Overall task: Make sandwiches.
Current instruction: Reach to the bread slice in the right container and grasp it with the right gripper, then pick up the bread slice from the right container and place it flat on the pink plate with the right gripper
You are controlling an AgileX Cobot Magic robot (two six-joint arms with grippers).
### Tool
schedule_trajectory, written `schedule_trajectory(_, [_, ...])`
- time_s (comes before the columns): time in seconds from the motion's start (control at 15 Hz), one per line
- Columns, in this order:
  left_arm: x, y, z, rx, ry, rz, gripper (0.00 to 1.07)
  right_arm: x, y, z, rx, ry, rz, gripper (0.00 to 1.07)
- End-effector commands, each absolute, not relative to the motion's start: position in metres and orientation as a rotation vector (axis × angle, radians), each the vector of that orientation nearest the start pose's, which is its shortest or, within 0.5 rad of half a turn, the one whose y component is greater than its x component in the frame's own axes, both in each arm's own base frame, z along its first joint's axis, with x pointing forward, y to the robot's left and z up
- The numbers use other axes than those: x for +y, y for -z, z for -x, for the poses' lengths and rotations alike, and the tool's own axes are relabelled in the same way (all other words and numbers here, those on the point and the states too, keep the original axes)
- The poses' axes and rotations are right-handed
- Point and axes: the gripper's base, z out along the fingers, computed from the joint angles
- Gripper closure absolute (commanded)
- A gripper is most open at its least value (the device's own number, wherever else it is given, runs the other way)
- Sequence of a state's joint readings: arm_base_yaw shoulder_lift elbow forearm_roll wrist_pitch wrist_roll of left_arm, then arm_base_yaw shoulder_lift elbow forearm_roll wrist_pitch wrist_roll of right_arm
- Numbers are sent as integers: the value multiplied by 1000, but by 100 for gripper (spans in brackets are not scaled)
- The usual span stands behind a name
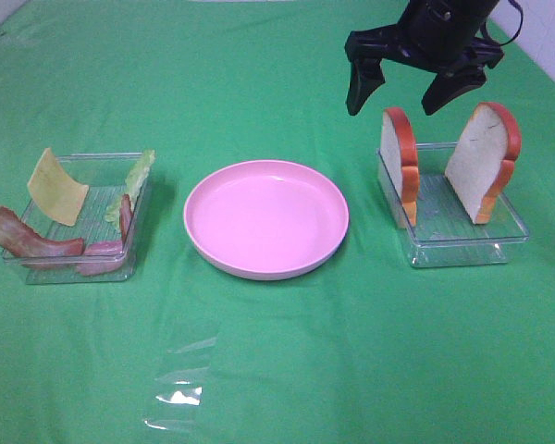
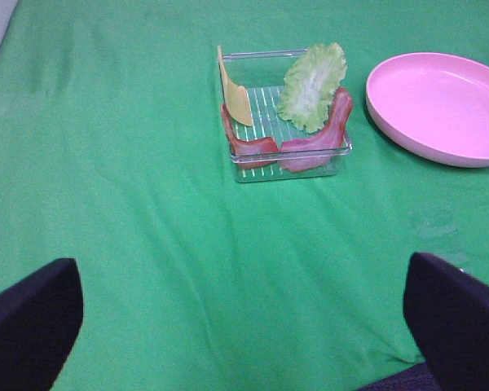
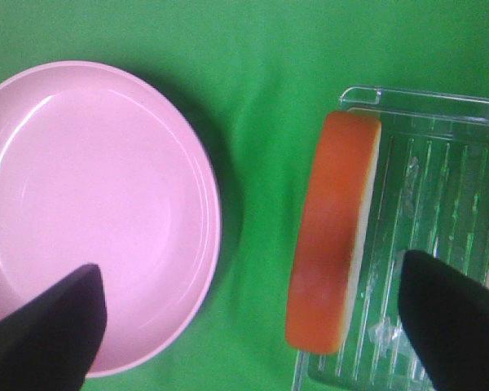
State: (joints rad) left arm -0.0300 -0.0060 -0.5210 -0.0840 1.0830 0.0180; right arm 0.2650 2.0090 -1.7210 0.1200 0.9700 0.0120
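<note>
Bread comes first: upper right, the right gripper hovers, jaws open, above the bread slice nearer the plate. Next, it should descend astride it. The left gripper has its jaws open, empty.

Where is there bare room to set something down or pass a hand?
The pink plate is empty. Green cloth lies bare between it and each tray, and along the front beside a clear film scrap. Crowded: the left tray of fillings; the right tray, where the right pincer hangs over two bread slices.
</note>
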Motion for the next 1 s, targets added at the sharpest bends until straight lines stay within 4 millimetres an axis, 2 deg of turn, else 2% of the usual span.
schedule_trajectory(0.07, [-7, -281, 11, 2021, 117, -54, 7, 126, -239, -430, 2732, -233, 274, 16])
schedule_trajectory(0.2, [-7, -281, 11, 2021, 117, -54, 7, 128, -225, -435, 2739, -228, 275, 19])
schedule_trajectory(0.27, [-7, -281, 11, 2021, 117, -54, 7, 127, -210, -439, 2760, -198, 287, 26])
schedule_trajectory(0.33, [-7, -281, 11, 2021, 117, -54, 7, 126, -205, -441, 2769, -168, 303, 29])
schedule_trajectory(0.6, [-7, -281, 11, 2021, 117, -54, 7, 115, -193, -444, 2793, -1, 284, 62])
schedule_trajectory(0.73, [-7, -281, 11, 2021, 117, -54, 7, 114, -193, -445, 2794, 23, 297, 84])
schedule_trajectory(0.8, [-7, -281, 11, 2021, 117, -54, 7, 114, -193, -444, 2792, 21, 306, 91])
schedule_trajectory(0.87, [-7, -281, 11, 2021, 117, -54, 7, 114, -193, -444, 2802, 25, 312, 94])
schedule_trajectory(1.0, [-7, -281, 11, 2021, 117, -54, 7, 113, -196, -441, 2821, 31, 312, 94])
